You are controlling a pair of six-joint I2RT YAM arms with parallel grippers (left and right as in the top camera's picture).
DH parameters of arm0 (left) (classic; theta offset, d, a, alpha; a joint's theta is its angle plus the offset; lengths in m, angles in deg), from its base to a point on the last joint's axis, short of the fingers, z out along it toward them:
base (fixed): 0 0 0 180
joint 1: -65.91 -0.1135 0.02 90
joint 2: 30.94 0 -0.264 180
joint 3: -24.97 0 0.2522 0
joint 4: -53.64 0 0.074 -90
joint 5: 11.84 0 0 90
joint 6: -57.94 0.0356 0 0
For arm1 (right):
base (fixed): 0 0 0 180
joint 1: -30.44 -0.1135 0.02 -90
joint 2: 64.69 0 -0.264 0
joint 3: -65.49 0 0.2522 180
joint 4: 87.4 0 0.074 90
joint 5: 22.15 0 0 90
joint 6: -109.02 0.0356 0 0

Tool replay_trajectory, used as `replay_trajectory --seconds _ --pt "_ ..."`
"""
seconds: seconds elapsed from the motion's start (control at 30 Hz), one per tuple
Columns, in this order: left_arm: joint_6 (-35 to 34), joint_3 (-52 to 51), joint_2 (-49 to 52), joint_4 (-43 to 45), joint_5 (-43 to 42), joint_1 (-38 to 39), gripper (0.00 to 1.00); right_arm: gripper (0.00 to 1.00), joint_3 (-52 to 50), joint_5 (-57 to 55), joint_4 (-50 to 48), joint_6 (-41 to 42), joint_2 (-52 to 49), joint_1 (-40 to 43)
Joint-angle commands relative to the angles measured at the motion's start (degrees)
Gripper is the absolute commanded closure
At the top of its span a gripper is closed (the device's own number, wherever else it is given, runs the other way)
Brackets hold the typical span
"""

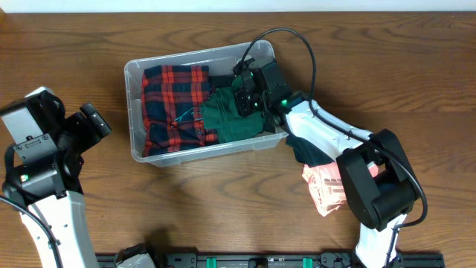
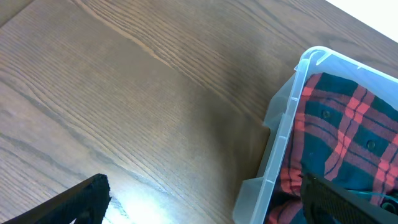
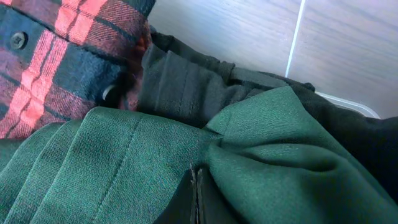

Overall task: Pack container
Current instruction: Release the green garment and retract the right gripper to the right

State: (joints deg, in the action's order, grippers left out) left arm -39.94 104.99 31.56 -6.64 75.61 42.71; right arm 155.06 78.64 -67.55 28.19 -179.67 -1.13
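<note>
Packing looked well under way but not finished: the large clear rectangular plastic container [image 1: 131, 112] sat toward the far edge of the brown wooden table [image 1: 223, 216], about midway between its left and right edges, and already held clothing. A folded red-and-navy plaid flannel shirt [image 1: 172, 108] filled its left half, and a dark green knit garment [image 1: 227, 123] lay bunched in its right half, touching the shirt. Two pieces seemed left to pack: a black garment [image 1: 305, 152] draped on the table just beside the container's near right corner, partly under the right arm, and a folded pink cloth [image 1: 326, 190] lying nearer the table's near edge on the right side. The right gripper [image 1: 245, 100] was inside the container, low over the green garment; in the right wrist view its fingers [image 3: 200, 202] were pressed together with the green fabric puckered at their tips, so they appeared to be pinching it. The left gripper [image 1: 97, 123] hung near the table's left edge, well apart from the container's left wall, its fingers spread wide and holding nothing, with only the container's corner and some plaid showing in its wrist view.
</note>
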Motion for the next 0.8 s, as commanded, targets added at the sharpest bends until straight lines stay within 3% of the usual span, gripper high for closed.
replay_trajectory --seconds 0.0,0.13,0.2,0.27,0.3,0.33,0.43,0.53,0.77 --pt "-0.1 0.8 0.0 -0.2 0.9 -0.4 0.02 0.99 -1.4 -1.3 2.5 1.1 -1.9 0.1" --pt "-0.1 0.8 0.0 -0.2 0.9 -0.3 0.02 0.99 0.2 -1.1 3.8 1.0 4.2 0.0" --pt "-0.1 0.8 0.0 -0.2 0.9 -0.3 0.02 0.93 1.0 0.2 5.6 1.0 9.5 0.5" --pt "-0.1 0.8 0.0 -0.2 0.9 -0.4 0.02 0.68 1.4 1.6 7.2 1.0 15.6 1.9" --pt "-0.1 0.8 0.0 -0.2 0.9 -0.4 0.02 0.47 1.4 1.8 8.2 1.0 19.0 3.0" --pt "-0.1 0.8 0.0 -0.2 0.9 -0.4 0.02 0.33 1.4 1.7 9.2 1.0 21.6 4.2" --pt "-0.1 0.8 0.0 -0.2 0.9 -0.3 0.02 0.12 1.4 1.7 13.8 1.1 28.9 10.4" --pt "-0.2 0.8 0.0 -0.2 0.9 -0.3 0.02 0.01 1.4 1.9 20.1 1.1 33.1 19.2" --pt "-0.1 0.8 0.0 -0.2 0.9 -0.4 0.02 0.01 1.2 6.2 34.2 -2.6 30.9 45.8"
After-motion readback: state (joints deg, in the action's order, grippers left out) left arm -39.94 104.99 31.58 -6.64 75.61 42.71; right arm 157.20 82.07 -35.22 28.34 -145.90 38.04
